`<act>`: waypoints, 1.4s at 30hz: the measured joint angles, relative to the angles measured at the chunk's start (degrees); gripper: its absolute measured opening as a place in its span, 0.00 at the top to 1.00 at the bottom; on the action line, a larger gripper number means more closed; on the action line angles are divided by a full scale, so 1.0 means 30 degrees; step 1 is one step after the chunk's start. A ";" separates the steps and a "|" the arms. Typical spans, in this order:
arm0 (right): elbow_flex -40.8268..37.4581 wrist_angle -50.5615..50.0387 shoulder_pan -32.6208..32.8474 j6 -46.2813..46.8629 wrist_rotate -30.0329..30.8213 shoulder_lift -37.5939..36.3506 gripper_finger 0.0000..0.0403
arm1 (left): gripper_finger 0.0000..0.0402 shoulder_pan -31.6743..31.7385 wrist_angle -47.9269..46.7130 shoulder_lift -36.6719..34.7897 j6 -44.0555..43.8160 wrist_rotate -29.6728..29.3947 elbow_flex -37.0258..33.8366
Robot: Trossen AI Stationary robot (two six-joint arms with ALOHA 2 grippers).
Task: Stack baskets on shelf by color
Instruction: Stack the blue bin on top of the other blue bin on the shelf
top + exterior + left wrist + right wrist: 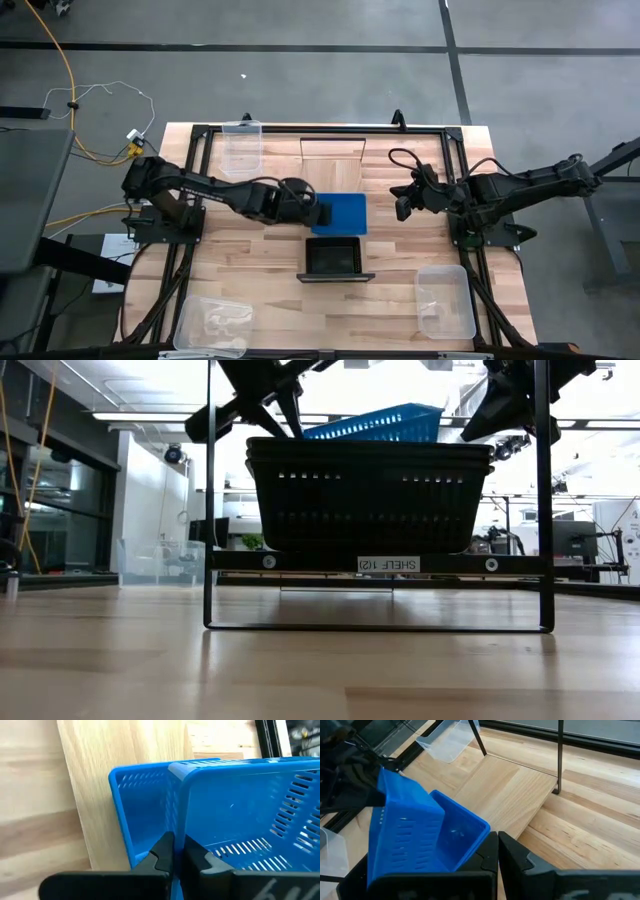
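Note:
Two bright blue baskets sit mid-shelf. One rests on the shelf board (332, 150), seen in the left wrist view (140, 795) and the right wrist view (465, 832). The other (345, 212) (250, 810) (400, 835) is tilted over it, held by my left gripper (322, 212), which is shut on it. In the low view this blue basket (380, 425) slants above the black baskets (370, 495), which are stacked on the shelf's near end (333, 258). My right gripper (403, 208) (498, 852) hovers shut to the right of the blue baskets, touching nothing. My left gripper pinches the tilted blue basket's side wall (175, 837) at its rim, one finger (162, 852) outside and one (200, 860) inside. It comes from the table's left, angled downward. The basket hangs tilted, its lower part over or in the other blue basket; I cannot tell which.
Clear baskets lie on the table at the far left (242, 148) (447, 740), near left (212, 325) and near right (446, 300). The shelf's far part (510, 795) is bare board. Thin dark frame posts (545, 500) stand at the shelf's corners.

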 joint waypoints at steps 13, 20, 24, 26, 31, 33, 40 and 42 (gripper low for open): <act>0.0000 0.0007 0.0000 0.0167 0.0000 0.0000 1.00 | 1.00 0.0625 -0.0900 0.0000 0.0934 0.0977 0.0000; 0.0000 0.0007 0.0000 0.0246 0.0204 0.0000 1.00 | 0.98 0.0624 -0.1038 0.0000 0.0903 0.0852 0.0000; 0.0000 0.0007 0.0000 0.0357 0.0253 0.0000 1.00 | 0.96 0.0577 -0.1038 0.0000 0.0883 0.0636 0.0000; 0.0000 0.0012 0.0000 0.0357 0.0280 0.0000 1.00 | 0.95 0.0577 -0.1031 0.0000 0.0788 0.0452 0.0000; 0.0000 0.0015 0.0000 0.0357 0.0291 0.0000 1.00 | 0.91 0.0577 -0.0779 0.0005 0.0443 0.0204 0.0000; 0.0000 0.0015 0.0000 0.0357 0.0291 0.0000 1.00 | 0.90 0.0569 -0.0257 0.0193 0.0439 0.0218 0.0000; 0.0000 -0.0018 0.0000 0.0644 0.0321 0.0010 1.00 | 0.84 0.0310 0.0616 0.0953 0.0503 0.1084 -0.0036; 0.0000 -0.0065 0.0000 0.0648 0.0329 0.0007 1.00 | 0.82 0.0300 0.0717 0.1088 0.0620 0.1216 0.0004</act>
